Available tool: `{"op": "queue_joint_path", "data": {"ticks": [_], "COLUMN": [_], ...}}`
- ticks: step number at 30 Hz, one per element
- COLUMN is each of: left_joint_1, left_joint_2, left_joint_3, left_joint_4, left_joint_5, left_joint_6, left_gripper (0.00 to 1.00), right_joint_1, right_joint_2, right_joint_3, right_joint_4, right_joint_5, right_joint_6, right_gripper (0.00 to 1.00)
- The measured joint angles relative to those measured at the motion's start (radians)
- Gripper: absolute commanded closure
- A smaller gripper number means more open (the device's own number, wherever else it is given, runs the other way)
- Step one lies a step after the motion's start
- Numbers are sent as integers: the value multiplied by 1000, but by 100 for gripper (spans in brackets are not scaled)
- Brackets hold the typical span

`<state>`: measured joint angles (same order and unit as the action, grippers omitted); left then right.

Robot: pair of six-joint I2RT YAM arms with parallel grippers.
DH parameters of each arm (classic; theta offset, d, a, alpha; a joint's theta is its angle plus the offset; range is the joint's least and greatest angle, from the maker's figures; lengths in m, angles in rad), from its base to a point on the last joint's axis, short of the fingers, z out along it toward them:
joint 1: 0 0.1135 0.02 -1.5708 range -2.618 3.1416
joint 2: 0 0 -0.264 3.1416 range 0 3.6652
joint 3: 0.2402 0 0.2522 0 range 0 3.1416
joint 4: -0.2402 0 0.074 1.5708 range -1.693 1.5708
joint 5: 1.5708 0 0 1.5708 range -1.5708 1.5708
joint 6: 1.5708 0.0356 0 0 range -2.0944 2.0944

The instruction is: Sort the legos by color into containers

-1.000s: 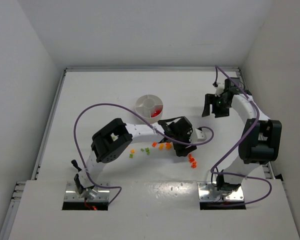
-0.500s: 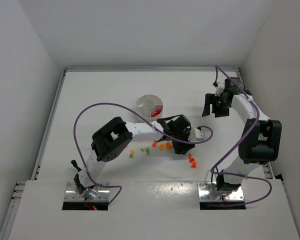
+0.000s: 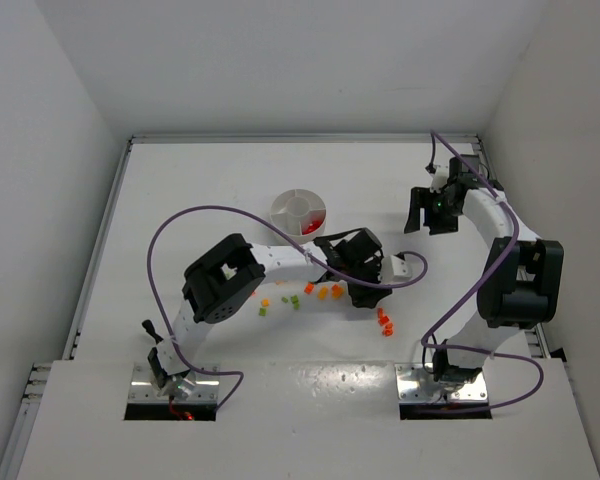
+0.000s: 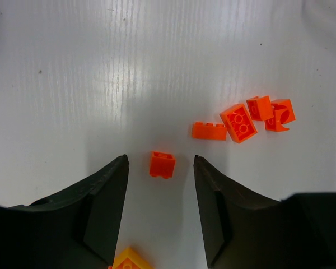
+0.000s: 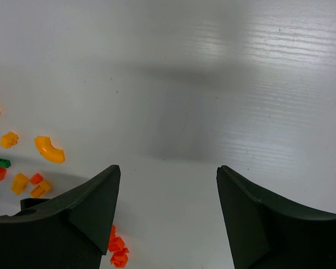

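My left gripper (image 4: 160, 159) stands open low over the table, with one small orange lego (image 4: 162, 165) lying between its fingertips and touching neither. Several more orange legos (image 4: 243, 120) lie just beyond to the right, and a yellow-orange one (image 4: 129, 261) sits under the wrist. From above, the left gripper (image 3: 364, 291) is right of the scattered orange legos (image 3: 326, 292) and green legos (image 3: 292, 301). The round white dish (image 3: 280, 212) behind them holds red legos (image 3: 313, 227) in one wedge. My right gripper (image 3: 427, 224) (image 5: 168, 168) hangs open and empty at the far right.
A small cluster of red-orange legos (image 3: 384, 320) lies in front of the left gripper. In the right wrist view a curved orange piece (image 5: 49, 150) and a green brick (image 5: 0, 162) lie at the left. The left arm's purple cable (image 3: 180, 225) loops over the table. White walls close in the sides.
The left gripper's jaws have narrowed somewhat and it has shifted slightly toward the back. The right arm has not moved.
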<state>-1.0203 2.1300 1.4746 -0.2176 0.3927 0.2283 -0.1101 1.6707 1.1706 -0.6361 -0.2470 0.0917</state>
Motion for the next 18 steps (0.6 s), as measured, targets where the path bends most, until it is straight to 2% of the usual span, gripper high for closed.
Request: {"op": "queue_joint_path", "data": {"ticks": [2, 12, 18], "left_joint_1": [0, 0, 2], "left_joint_2": [0, 19, 18], "left_joint_3": [0, 2, 1], "left_joint_4": [6, 13, 13], "left_joint_5": [1, 3, 3], "left_joint_6": [1, 11, 12], "left_gripper": [46, 73, 77], "right_joint_1": [0, 0, 0], "right_joint_2": [0, 1, 17], "right_joint_3": [0, 0, 0], "right_joint_4": [0, 0, -7], "right_joint_5": [0, 0, -1], "right_joint_6": [0, 0, -2], "right_gripper": [30, 31, 32]}}
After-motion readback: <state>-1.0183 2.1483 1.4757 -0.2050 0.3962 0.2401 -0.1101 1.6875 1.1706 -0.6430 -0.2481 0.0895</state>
